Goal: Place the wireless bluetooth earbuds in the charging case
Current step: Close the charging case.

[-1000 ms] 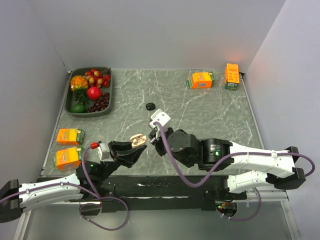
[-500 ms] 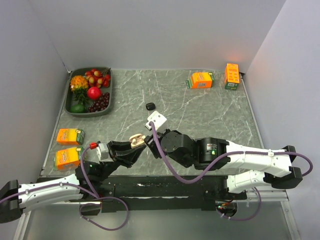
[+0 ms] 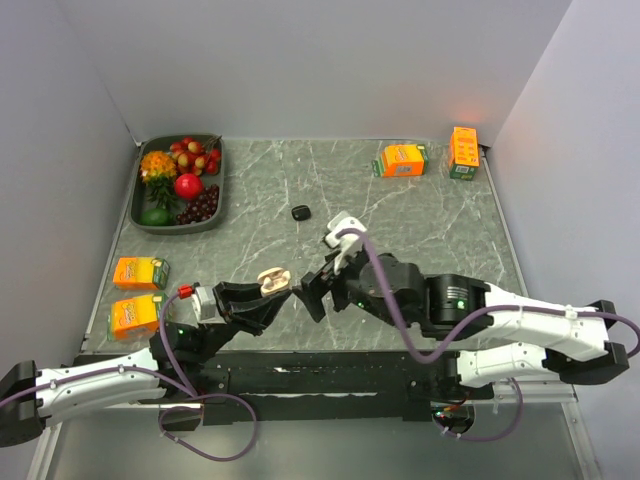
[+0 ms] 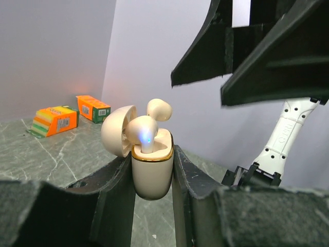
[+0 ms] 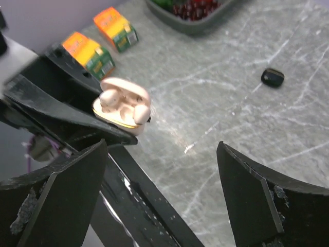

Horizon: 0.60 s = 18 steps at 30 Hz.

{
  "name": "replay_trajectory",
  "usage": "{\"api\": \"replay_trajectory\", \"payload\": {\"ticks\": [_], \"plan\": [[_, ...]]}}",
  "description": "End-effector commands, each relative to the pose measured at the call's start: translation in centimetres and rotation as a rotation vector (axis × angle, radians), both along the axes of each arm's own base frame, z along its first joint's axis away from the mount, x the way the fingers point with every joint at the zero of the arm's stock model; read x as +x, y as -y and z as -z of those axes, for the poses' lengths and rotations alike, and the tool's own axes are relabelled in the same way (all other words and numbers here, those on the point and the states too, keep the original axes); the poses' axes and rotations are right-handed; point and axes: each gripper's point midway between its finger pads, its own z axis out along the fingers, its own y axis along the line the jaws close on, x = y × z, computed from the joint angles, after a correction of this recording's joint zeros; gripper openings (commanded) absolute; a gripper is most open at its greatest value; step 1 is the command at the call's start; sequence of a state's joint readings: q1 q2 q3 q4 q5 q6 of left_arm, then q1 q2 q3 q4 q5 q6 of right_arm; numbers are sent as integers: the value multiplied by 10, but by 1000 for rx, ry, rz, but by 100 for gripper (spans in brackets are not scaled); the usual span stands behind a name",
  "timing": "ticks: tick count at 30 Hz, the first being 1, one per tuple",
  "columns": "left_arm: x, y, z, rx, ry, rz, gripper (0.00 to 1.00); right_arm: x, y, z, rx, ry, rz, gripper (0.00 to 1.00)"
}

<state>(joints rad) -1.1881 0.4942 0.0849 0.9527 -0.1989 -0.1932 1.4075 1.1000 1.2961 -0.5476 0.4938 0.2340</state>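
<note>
Earbuds [image 4: 143, 131] in charging case [image 4: 152, 180] | left tool [image 4: 152, 167] clamps it | right tool [image 5: 162, 154] agape, empty, near

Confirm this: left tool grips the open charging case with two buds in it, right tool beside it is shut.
Not shut: the right wrist view shows the right tool open wide. The left tool does grip the open charging case with two buds in it.

A grey tabletop [image 3: 420, 215] veined with white spreads ahead of the right fingers [image 5: 51, 206]. 3 plain pale walls [image 3: 330, 60] enclose it, far beyond those fingers and off to both sides. Light is soft and even; a small orange glow [image 3: 462, 124] shows at the far-right corner.
</note>
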Motion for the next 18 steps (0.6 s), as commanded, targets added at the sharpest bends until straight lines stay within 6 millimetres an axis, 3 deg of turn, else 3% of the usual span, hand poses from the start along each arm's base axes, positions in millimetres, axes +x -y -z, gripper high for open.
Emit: {"api": "replay_trajectory", "payload": {"ticks": [1,5,9,18], "plan": [[-5,-3,-21,-53,29,17,1,7,9,-26,119,-7,39,95],[-6,-3,-22,-54,28,21,1,21,19,-12,70,-49,107,96],[-6,-3,-22,-55,27,22,1,26,14,1,25,-90,117,99],[-5,-1,-20,-43,26,22,1,28,0,-7,33,-88,100,99]]}}
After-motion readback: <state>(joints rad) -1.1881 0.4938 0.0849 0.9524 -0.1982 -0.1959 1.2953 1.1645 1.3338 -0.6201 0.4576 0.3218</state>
